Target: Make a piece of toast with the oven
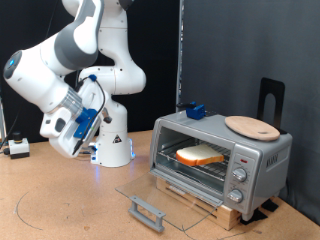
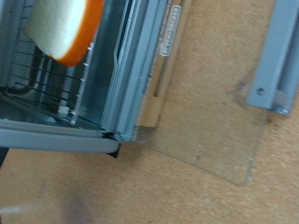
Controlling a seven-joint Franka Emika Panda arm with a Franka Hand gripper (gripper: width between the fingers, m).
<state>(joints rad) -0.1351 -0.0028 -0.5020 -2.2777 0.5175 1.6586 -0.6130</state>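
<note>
Hand [image 1: 72, 128], grip state unclear, hangs well apart from oven [image 1: 220, 155]; toast [image 1: 200, 155] on rack, glass door [image 1: 160, 195] down.

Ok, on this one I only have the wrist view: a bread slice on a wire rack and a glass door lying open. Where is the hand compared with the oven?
Observer: The hand is raised at the exterior view's left, beside the arm's base and well apart from the oven.
Operator: Is the slice fully inside, or sticking out over the door?
Observer: The piece of toast lies flat on the rack inside the cavity. The door is dropped down in front of it, with nothing on the glass.
Operator: Anything on top of the oven?
Observer: A round wooden plate sits on its roof, towards the exterior view's right.
</note>
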